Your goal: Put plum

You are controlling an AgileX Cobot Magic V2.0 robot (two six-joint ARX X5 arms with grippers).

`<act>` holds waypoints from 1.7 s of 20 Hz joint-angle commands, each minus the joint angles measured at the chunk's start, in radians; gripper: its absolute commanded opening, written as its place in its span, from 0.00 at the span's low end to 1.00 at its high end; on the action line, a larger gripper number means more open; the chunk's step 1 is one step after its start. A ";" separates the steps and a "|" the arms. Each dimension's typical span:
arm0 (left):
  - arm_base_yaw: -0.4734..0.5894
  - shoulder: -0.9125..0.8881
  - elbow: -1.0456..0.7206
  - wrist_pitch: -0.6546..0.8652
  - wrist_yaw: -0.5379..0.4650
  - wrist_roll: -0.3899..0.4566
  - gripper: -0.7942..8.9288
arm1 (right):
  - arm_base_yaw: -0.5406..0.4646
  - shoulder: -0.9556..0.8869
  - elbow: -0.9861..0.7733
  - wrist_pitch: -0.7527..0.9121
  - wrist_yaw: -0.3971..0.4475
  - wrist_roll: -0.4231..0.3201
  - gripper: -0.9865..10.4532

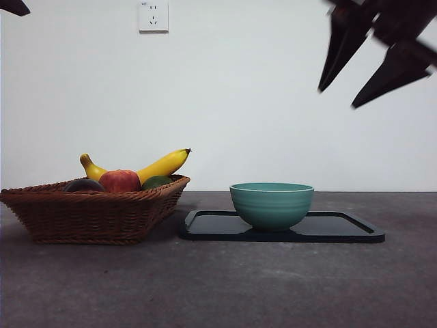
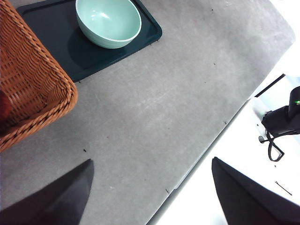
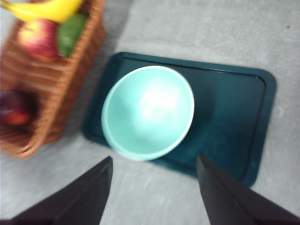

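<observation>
The dark purple plum (image 1: 84,185) lies in the wicker basket (image 1: 92,217) at the left, beside a red apple (image 1: 120,180); it also shows in the right wrist view (image 3: 16,108). A green bowl (image 1: 271,204) stands empty on a dark tray (image 1: 341,229). My right gripper (image 1: 372,68) hangs open and empty high at the right, above the bowl (image 3: 147,111). My left gripper (image 2: 150,187) is open and empty, high over the table's near edge, and shows only as a black tip (image 1: 13,7) at the top left corner.
The basket also holds a banana (image 1: 153,166) and a dark green fruit (image 1: 157,182). A wall socket (image 1: 153,16) is on the white wall behind. Bare grey table (image 1: 218,287) lies in front of the basket and tray.
</observation>
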 commanded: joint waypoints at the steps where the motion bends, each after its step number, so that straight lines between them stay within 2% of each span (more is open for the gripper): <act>1: -0.003 0.006 0.016 0.006 0.005 0.016 0.49 | 0.003 0.129 0.077 0.006 0.007 -0.024 0.33; 5: -0.003 0.006 0.016 0.006 0.005 0.016 0.49 | 0.003 0.288 0.161 0.010 0.052 -0.047 0.33; 8: -0.003 0.006 0.016 0.006 0.005 0.016 0.49 | 0.003 0.374 0.188 0.033 0.053 -0.051 0.33; 15: -0.003 0.006 0.016 0.005 0.005 0.016 0.49 | 0.014 0.494 0.188 0.086 0.080 -0.051 0.33; 16: -0.003 0.006 0.016 0.002 0.005 0.016 0.49 | 0.016 0.502 0.187 0.088 0.079 -0.052 0.30; 20: -0.003 0.006 0.016 -0.008 0.005 0.016 0.49 | 0.018 0.514 0.187 0.105 0.079 -0.052 0.17; 24: -0.003 0.006 0.016 -0.008 0.005 0.016 0.49 | 0.018 0.514 0.187 0.113 0.079 -0.052 0.10; 30: -0.003 0.006 0.016 -0.008 0.005 0.016 0.49 | 0.018 0.476 0.190 0.135 0.079 -0.048 0.10; 34: -0.003 0.006 0.016 -0.008 0.005 0.016 0.49 | 0.018 0.348 0.191 0.109 0.077 -0.049 0.10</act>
